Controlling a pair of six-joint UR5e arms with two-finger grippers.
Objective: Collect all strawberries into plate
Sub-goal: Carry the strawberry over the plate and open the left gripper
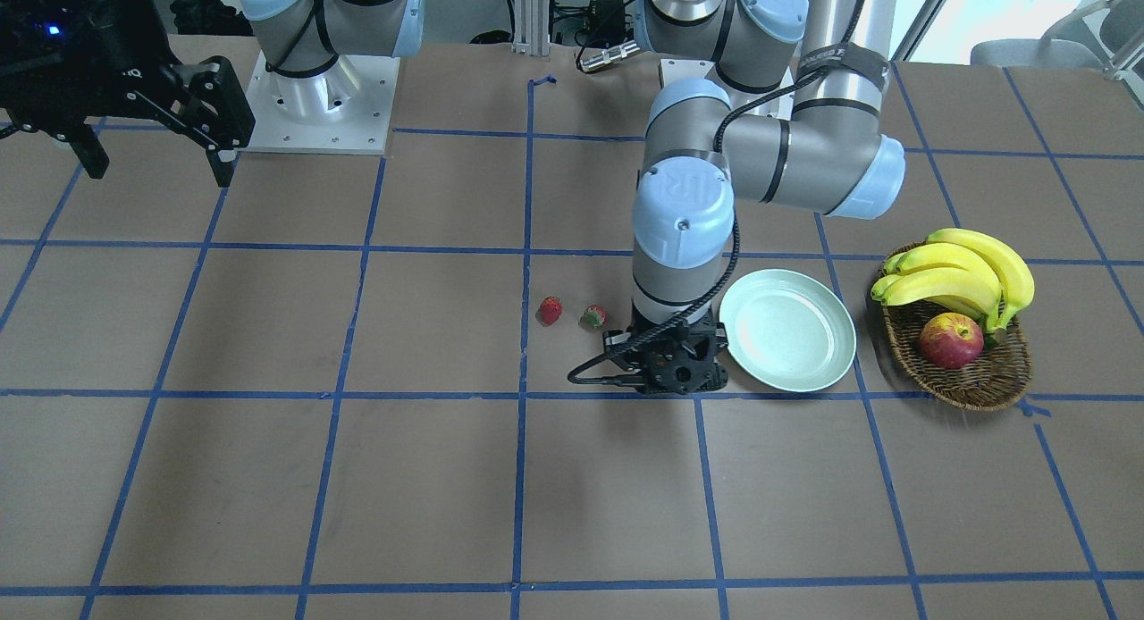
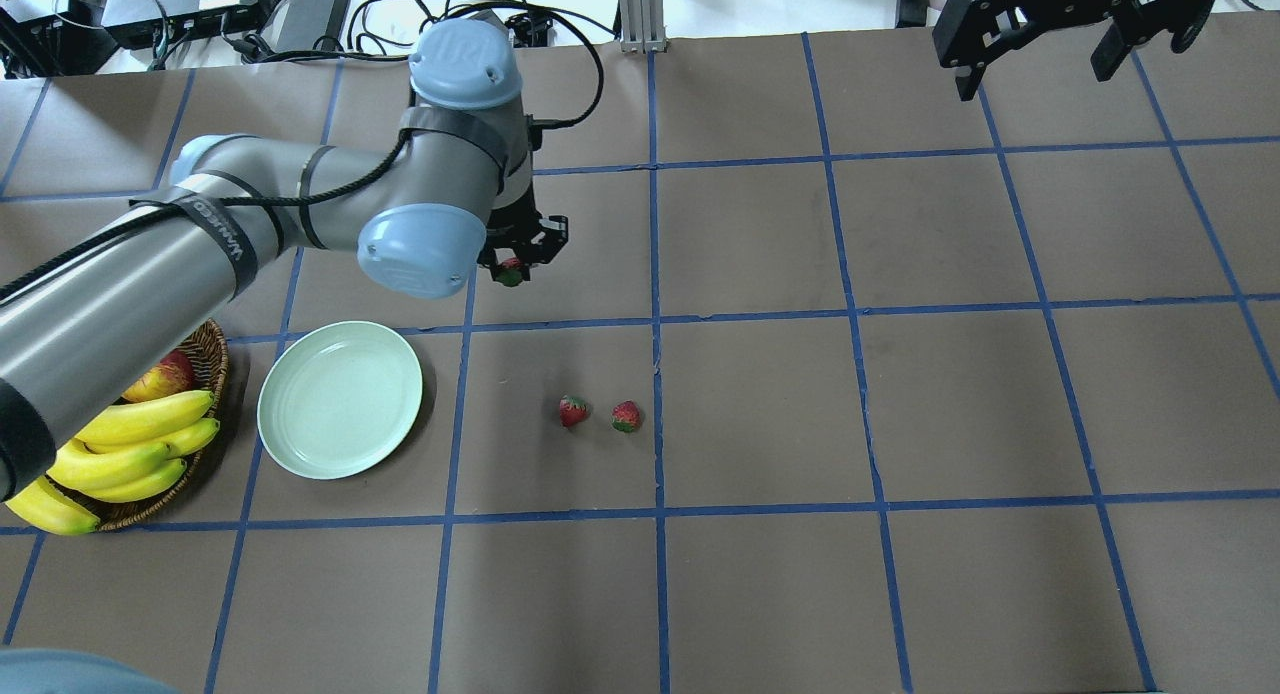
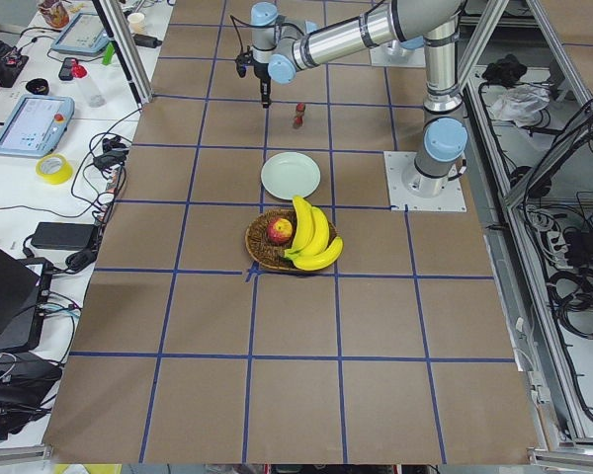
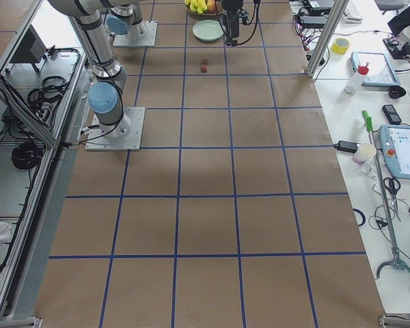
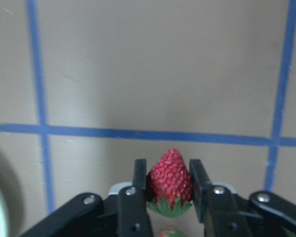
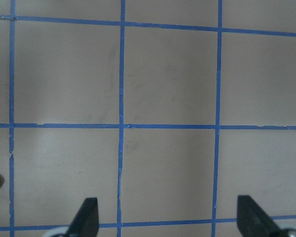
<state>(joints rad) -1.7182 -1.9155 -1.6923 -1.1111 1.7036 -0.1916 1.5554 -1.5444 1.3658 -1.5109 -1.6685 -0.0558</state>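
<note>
Strawberries: 3 seen, 0 on the plate (image 2: 300,444), which was bare. 1st strawberry (image 5: 170,177) sat pinched betw. the fingers (image 5: 138,197) of the left gripper (image 2: 515,257). Its tip pointed away from the wrist cam and its green cap toward the palm, w/ the jaws closed on its 2 sides.

In the overhead view that gripper hung over the table (image 2: 760,594) on the far side of the plate from the robot, near it but not above it. The berry was clear of the tabletop.

2nd strawberry (image 2: 573,411) and 3rd strawberry (image 2: 626,416) lay side by side on the table, just apart from each other. Both were well off the plate toward the robot's right, w/ nothing touching them.

Right gripper (image 2: 1036,66) was parked at the far right of the table, jaws spread wide and holding nothing.

Basket (image 2: 205,349) w/ bananas (image 2: 130,444) and apple (image 2: 165,374) stood just beside the plate, not part of the job.

Progress, as judged: early. Grasp of berry 1 looked done, but its carry and release over the plate were left. After that came 2 more full pick-and-place rounds, so approx. 0 of 3 were delivered.
</note>
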